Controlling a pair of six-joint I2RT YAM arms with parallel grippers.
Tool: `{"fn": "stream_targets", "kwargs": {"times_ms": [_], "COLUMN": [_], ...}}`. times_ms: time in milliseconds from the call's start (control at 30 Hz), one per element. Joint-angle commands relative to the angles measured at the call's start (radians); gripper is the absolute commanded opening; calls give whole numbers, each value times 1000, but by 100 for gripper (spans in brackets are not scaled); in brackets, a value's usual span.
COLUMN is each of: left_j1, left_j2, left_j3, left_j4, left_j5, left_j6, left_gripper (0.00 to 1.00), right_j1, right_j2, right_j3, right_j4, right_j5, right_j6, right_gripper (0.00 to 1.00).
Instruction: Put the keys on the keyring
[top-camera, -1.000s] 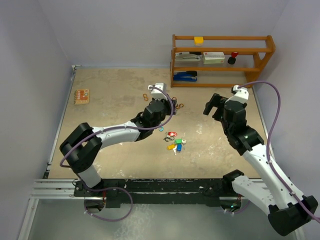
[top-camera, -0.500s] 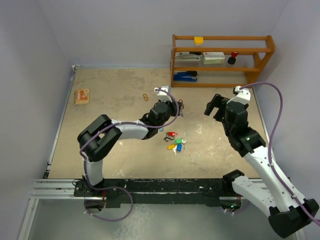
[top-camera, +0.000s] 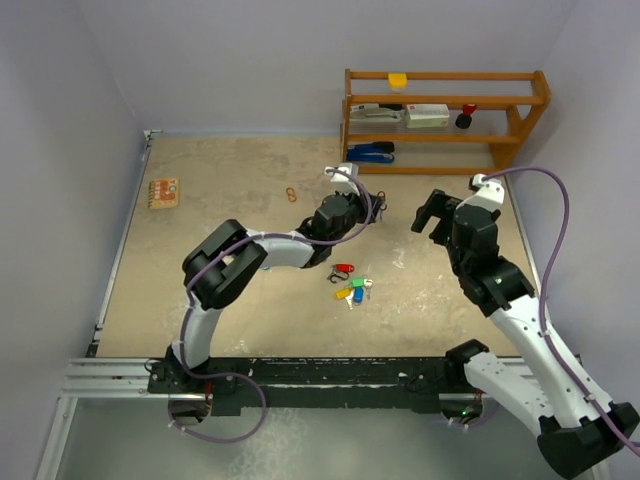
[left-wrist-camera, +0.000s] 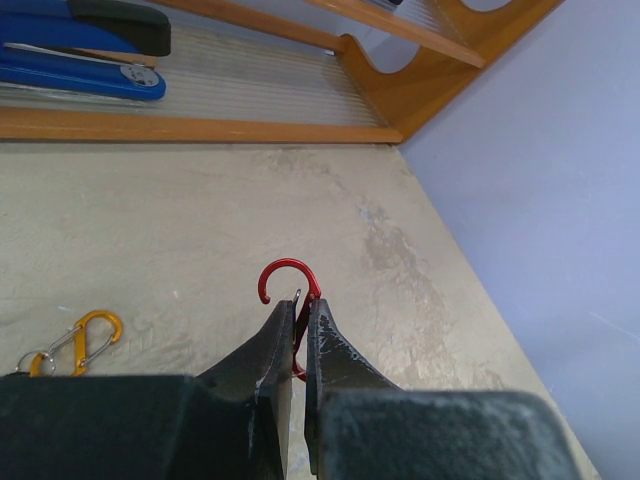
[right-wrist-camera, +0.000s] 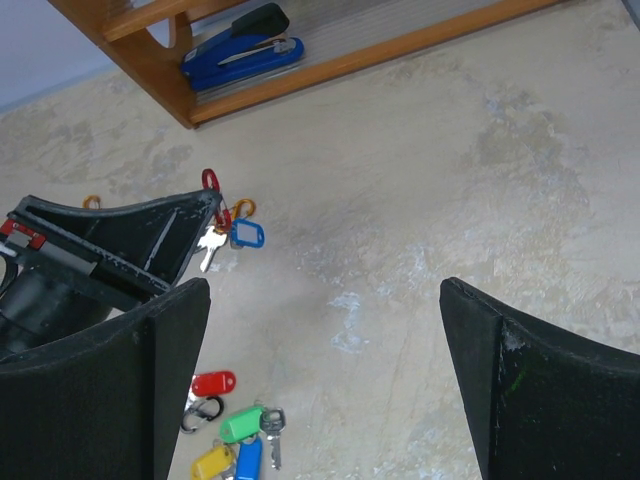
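My left gripper (left-wrist-camera: 300, 305) is shut on a red carabiner keyring (left-wrist-camera: 285, 268), whose hook sticks out past the fingertips. In the right wrist view a silver key (right-wrist-camera: 208, 248) and a blue tag (right-wrist-camera: 247, 234) hang from that red clip (right-wrist-camera: 210, 180) under the left gripper (right-wrist-camera: 212, 200). More keys lie in a cluster on the table: red (right-wrist-camera: 213, 383), green (right-wrist-camera: 240, 423), yellow (right-wrist-camera: 213, 462) and blue (right-wrist-camera: 248, 458) heads, beside a black clip (right-wrist-camera: 197, 412). My right gripper (right-wrist-camera: 320, 290) hovers open to the right of the cluster (top-camera: 350, 285), holding nothing.
A wooden shelf (top-camera: 445, 120) stands at the back right with a blue stapler (left-wrist-camera: 80, 50) on its lowest board. An orange carabiner (left-wrist-camera: 85, 335) hangs with the red clip from the left gripper. A small orange packet (top-camera: 163, 191) sits far left, and an orange ring (top-camera: 291, 193) lies mid-table.
The left arm has reached further right and back toward the shelf, carrying the red clip. The right arm drifted slightly right. The key cluster has not moved.
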Motion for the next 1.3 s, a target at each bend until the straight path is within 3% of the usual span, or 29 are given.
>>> {"fn": "stream_targets", "kwargs": {"times_ms": [0, 200, 767, 1100, 1267], "left_j1": [14, 23, 41, 59, 69], "left_j2": [31, 78, 172, 230, 233], "left_j3": [72, 121, 219, 291, 303], "left_j4": [60, 54, 39, 13, 8], "left_j5": [52, 88, 147, 170, 180], "left_j6": [-26, -41, -66, -82, -89], "left_gripper": [0, 0, 12, 34, 39], "right_j1": [-7, -7, -7, -8, -9], "right_j2": [-24, -31, -33, -30, -28], "right_j3": [22, 23, 20, 22, 23], "right_j4": [8, 2, 8, 9, 11], "right_j5": [33, 38, 41, 48, 49], "right_j6": [-6, -7, -6, -9, -10], "right_gripper": [100, 100, 100, 100, 100]}}
